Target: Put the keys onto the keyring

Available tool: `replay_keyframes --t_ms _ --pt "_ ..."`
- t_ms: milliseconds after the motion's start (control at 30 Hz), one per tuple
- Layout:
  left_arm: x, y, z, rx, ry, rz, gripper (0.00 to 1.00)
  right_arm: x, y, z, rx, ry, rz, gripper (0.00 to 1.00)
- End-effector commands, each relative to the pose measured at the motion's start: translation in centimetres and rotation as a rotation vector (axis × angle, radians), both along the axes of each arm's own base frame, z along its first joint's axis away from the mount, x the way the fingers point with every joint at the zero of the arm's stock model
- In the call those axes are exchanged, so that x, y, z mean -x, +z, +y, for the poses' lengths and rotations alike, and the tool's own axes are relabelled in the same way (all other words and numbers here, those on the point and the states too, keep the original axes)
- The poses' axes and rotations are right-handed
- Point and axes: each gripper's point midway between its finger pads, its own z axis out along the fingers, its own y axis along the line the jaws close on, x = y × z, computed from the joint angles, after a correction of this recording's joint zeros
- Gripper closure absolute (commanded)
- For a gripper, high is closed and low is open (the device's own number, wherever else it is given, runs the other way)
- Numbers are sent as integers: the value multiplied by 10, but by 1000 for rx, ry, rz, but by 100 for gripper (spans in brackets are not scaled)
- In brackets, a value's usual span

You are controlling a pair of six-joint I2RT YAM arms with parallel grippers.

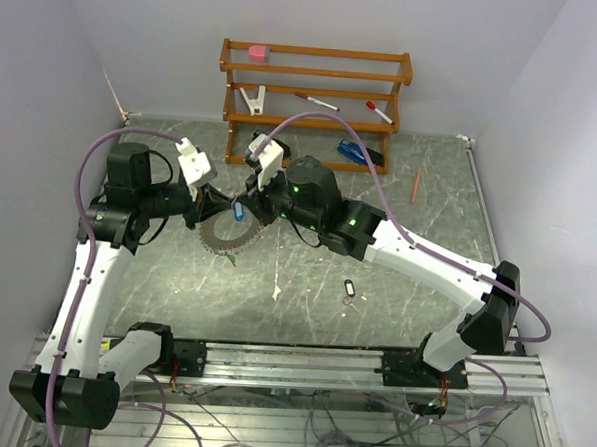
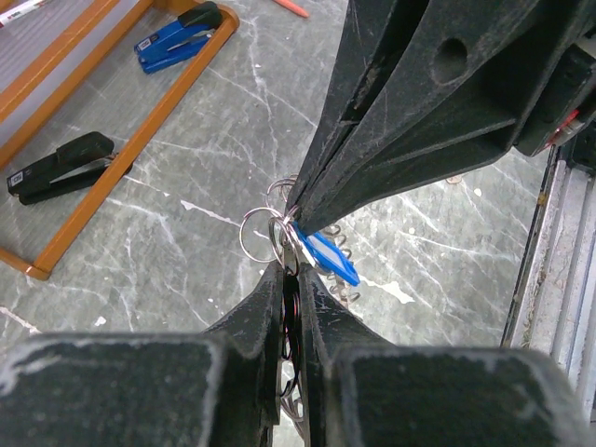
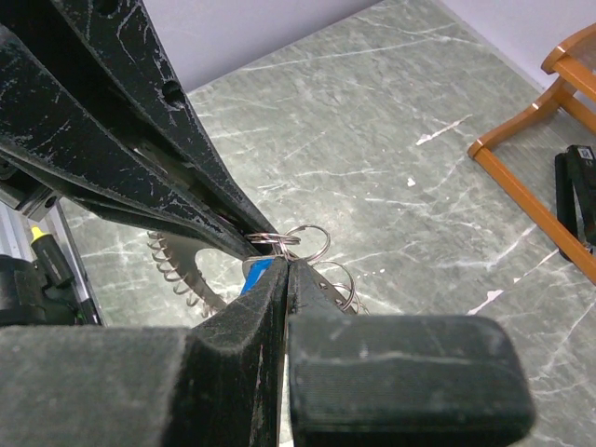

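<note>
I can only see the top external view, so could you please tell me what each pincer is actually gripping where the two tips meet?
Observer: The left wrist view shows the left pincer shut on the keyring's flat metal band, which runs edge-on between its jaws.
Operator: Thank you. And the right one?
Observer: The right pincer is shut at the blue-tagged key, whose tag hangs just under its tips.
Operator: Is anything else at the tips?
Observer: Yes, several small silvery split rings bunch right where the two tips meet.
</note>
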Motion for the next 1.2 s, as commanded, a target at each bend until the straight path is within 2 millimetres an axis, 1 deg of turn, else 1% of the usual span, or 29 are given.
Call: replay_keyframes --t_ms 0,300,400,600,700,867,1000,1167 --pt "17 24 -10 22 -99 -80 93 0 16 -5 -37 -18 -17 100" --pt "32 31 -11 -17 -187 -192 93 7 17 -9 -33 10 16 100" --pt "33 35 -12 -21 -197 -237 93 11 13 -9 -25 38 51 100" --pt "35 47 -14 -6 -211 -306 93 21 13 -7 -56 121 153 100" --pt "33 53 -14 -4 -201 -338 93 21 12 -9 -64 124 186 100" --pt "33 56 -16 3 -216 -356 93 17 18 -14 -101 115 229 100" --pt "35 59 -17 11 -228 -388 93 11 14 -16 -110 114 308 100" --pt "34 61 -18 17 -232 -399 93 13 6 -13 -94 147 386 100"
